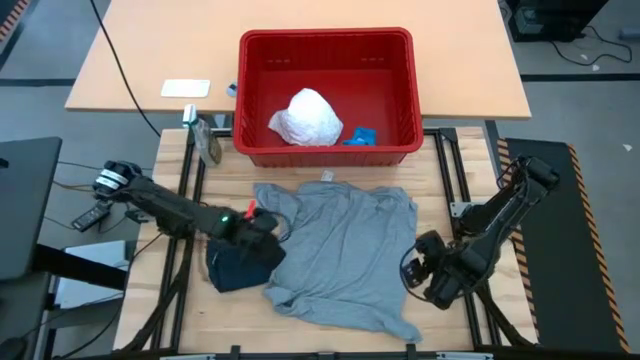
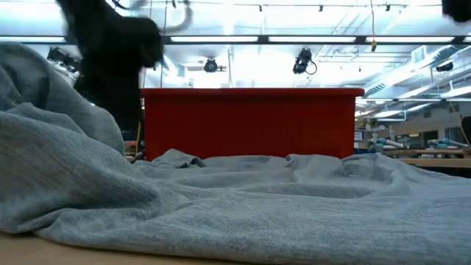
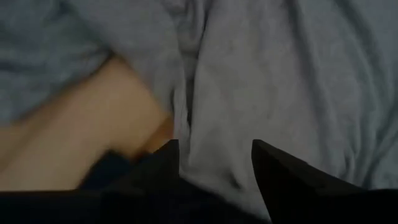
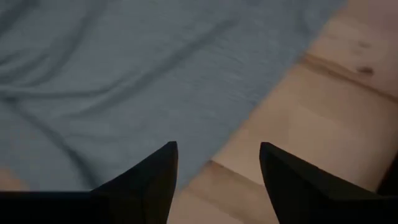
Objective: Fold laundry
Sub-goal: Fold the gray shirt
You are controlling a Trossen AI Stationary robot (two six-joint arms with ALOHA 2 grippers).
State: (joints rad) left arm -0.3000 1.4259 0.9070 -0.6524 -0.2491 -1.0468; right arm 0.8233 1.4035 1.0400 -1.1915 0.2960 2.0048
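A grey shirt (image 1: 345, 250) lies spread out and wrinkled on the wooden table; in the low view it (image 2: 221, 206) fills the foreground. A dark navy piece (image 1: 232, 272) lies bunched at the shirt's left edge. A white crinkly piece (image 1: 308, 118) rests inside the red basket (image 1: 400, 60). My left gripper (image 1: 265, 232) stands open, pointing down over the shirt's left edge (image 3: 186, 118), beside the navy piece (image 3: 106, 173). My right gripper (image 1: 418, 265) stands open, pointing down over the shirt's right edge (image 4: 205, 149), where cloth meets bare wood.
The red basket stands at the table's far side and also holds a small blue thing (image 1: 360, 135). A white card (image 1: 186, 88) lies on the far tabletop, and a small object (image 1: 207, 142) sits left of the basket. Bare wood (image 4: 311, 124) shows right of the shirt.
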